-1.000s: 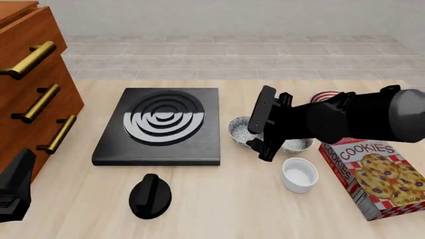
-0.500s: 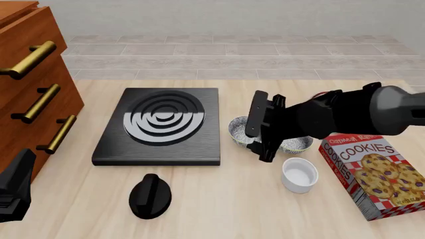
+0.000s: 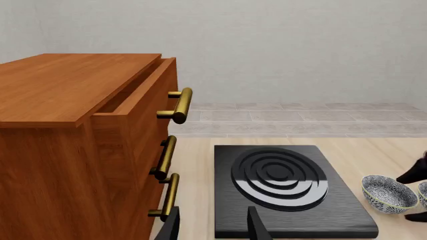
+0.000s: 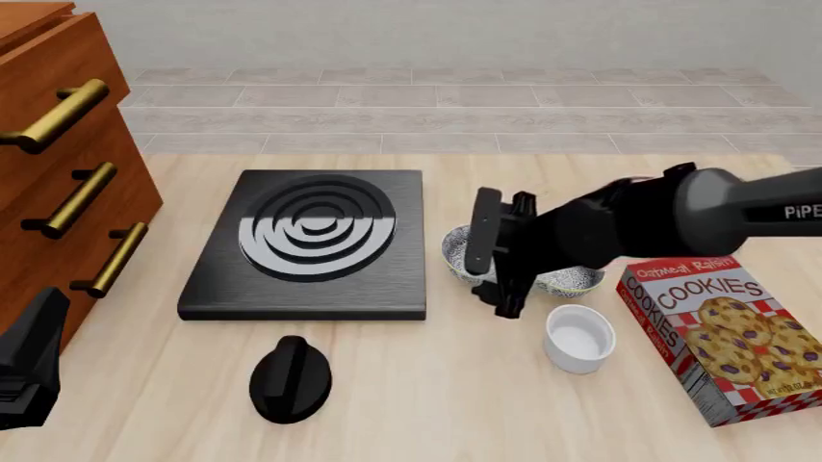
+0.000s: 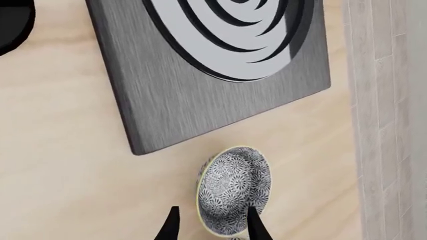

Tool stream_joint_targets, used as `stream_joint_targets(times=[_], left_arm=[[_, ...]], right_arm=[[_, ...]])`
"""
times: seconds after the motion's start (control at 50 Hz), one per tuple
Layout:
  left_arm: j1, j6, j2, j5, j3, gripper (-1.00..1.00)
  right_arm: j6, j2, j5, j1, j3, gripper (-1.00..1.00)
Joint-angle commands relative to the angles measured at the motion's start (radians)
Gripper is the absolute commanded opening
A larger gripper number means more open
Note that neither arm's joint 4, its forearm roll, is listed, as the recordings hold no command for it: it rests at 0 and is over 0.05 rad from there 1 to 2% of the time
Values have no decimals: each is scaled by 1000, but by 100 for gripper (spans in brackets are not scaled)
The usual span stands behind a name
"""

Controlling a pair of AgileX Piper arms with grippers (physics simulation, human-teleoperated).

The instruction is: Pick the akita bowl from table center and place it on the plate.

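The bowl [image 5: 233,190] sits just beside the stove's [image 5: 200,75] near right corner. It looks glazed: rigid, light, probably slick and chippable, best pinched across its rim. The right claw [image 5: 210,222] hovers spread over that rim, touching nothing.

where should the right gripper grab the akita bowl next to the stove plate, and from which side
Take the akita bowl by its thin rim, one finger inside and one outside, coming down from above. It sits upright and open on the table, and looks too wide to span whole. The right gripper is already open and lined up over the rim on the side away from the stove plate, so that edge seems the easiest.
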Motion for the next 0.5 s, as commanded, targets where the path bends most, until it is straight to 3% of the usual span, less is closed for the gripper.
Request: stream_joint_targets(times=[0.02, 0.5], left_arm=[[0, 0, 0, 0, 0, 100], [0, 0, 0, 0, 0, 100]], right_arm=[[-23, 50, -13, -6, -21, 100], [21, 124, -18, -21, -48, 100]])
